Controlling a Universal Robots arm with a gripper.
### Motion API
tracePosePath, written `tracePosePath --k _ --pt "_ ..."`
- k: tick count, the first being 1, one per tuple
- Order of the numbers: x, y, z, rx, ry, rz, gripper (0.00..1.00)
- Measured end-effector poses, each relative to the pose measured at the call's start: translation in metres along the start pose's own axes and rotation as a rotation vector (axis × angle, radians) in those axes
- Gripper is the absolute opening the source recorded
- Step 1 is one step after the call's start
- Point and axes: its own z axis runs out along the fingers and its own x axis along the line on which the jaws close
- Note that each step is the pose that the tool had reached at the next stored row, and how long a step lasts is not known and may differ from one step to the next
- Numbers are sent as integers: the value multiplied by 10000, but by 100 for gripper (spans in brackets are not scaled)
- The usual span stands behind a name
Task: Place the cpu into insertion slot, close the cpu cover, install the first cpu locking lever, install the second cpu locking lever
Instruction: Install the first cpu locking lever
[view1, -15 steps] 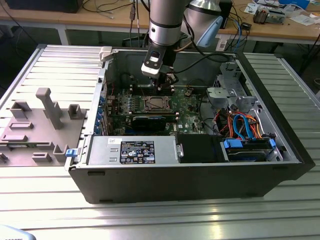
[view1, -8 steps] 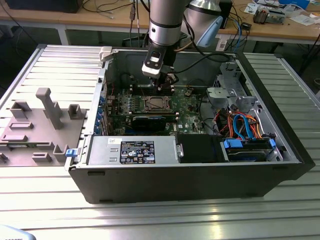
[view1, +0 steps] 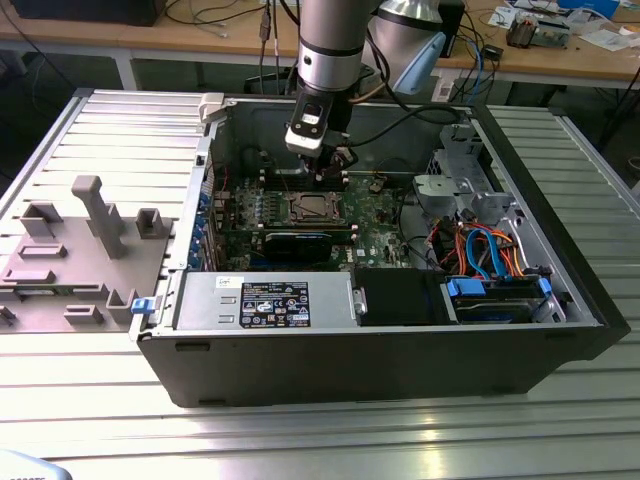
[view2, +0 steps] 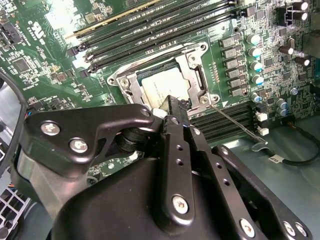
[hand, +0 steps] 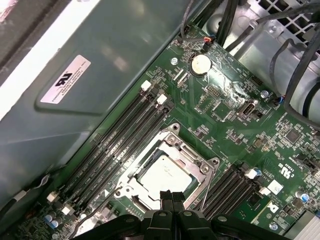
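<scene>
Silvery cpu (hand: 165, 175) framed by cpu cover (hand: 194, 161), edge hidden behind closed claw (hand: 172, 196)

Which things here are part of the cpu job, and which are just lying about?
Job: cpu, cpu cover, locking lever, gripper.
Lying about: memory slots, coin battery, power supply, grey fixture.

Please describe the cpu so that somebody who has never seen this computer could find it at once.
In the open computer case, look at the green circuit board, between its two groups of long black memory slots. There a silvery cpu cover frames a window, and the cpu is the flat, dull grey square inside it; nothing nearby is so plain and smooth.
</scene>
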Motion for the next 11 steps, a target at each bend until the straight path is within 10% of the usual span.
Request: tracePosePath --k 11 --pt "0 0 0 5 -6 -314 11"
